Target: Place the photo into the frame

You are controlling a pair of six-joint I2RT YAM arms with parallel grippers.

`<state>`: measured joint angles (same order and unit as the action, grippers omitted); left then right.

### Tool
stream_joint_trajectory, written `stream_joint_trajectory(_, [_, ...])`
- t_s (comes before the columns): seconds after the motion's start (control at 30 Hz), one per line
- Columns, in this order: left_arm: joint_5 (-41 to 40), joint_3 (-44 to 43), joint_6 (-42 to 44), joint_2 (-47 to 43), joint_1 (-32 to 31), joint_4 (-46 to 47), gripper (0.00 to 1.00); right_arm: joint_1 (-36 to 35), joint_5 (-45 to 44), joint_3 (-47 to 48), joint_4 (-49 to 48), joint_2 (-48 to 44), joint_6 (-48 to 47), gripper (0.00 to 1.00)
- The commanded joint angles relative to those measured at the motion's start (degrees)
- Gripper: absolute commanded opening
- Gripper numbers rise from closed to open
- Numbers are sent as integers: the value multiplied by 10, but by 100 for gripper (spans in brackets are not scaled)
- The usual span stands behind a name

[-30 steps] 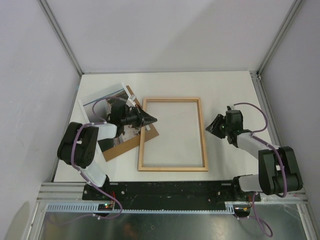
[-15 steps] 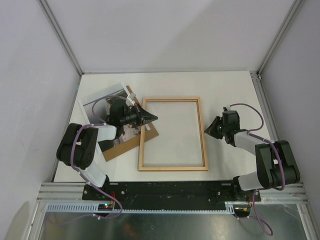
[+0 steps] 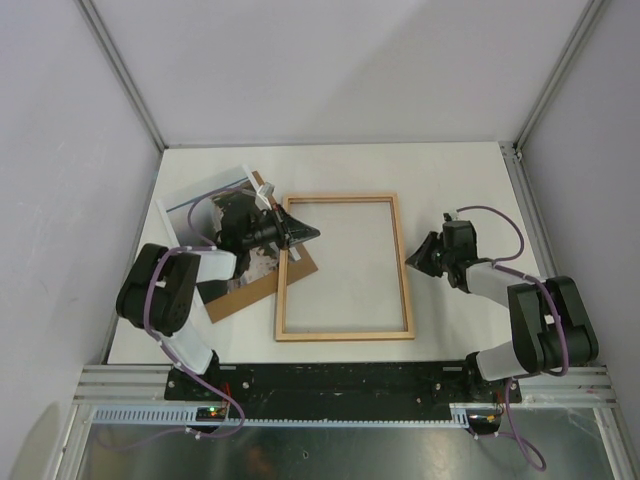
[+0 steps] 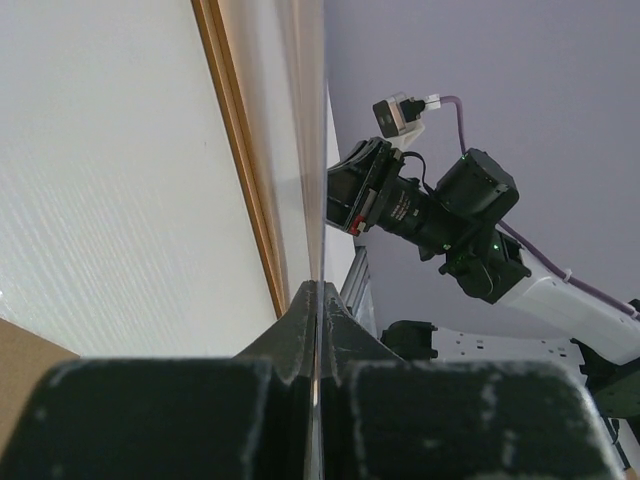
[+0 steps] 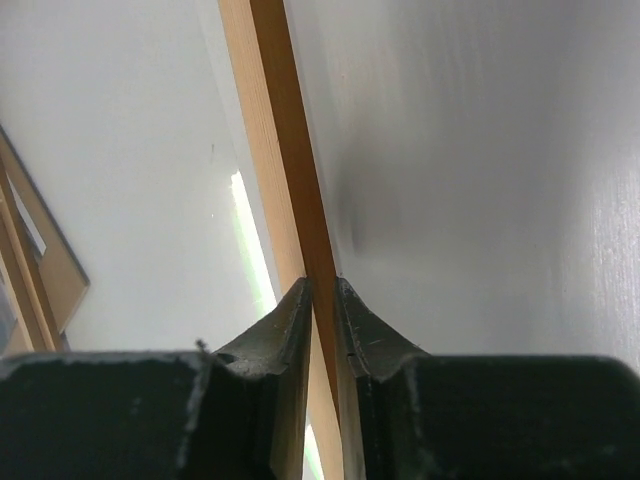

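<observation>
The frame lies pale side up in the middle of the table. My right gripper is at its right rail. In the right wrist view the fingers are shut on that wooden rail. My left gripper points right over the frame's upper left part. It is shut on a thin clear sheet seen edge-on, with a frame rail beside it. The photo lies at the far left, mostly hidden under my left arm.
A brown backing board lies under the photo and left arm, touching the frame's left rail. The right arm shows across the frame in the left wrist view. Metal posts and grey walls bound the table on three sides.
My right gripper moved left and closed on the frame's right rail. The frame shifted slightly left. My left gripper, still shut, crept a little up and right.
</observation>
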<state>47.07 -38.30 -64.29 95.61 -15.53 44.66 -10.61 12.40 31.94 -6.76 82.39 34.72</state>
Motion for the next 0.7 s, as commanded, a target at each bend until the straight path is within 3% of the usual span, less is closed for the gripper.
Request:
stream_joint_trajectory(0.0, [8,-4,-14,11,-7,55,0,-10,2,6,-3,14,-9,18])
stream_joint_trajectory(0.67, [-14,8,-2,36,-1,61,0,-19,1,11,-1,24,-13,18])
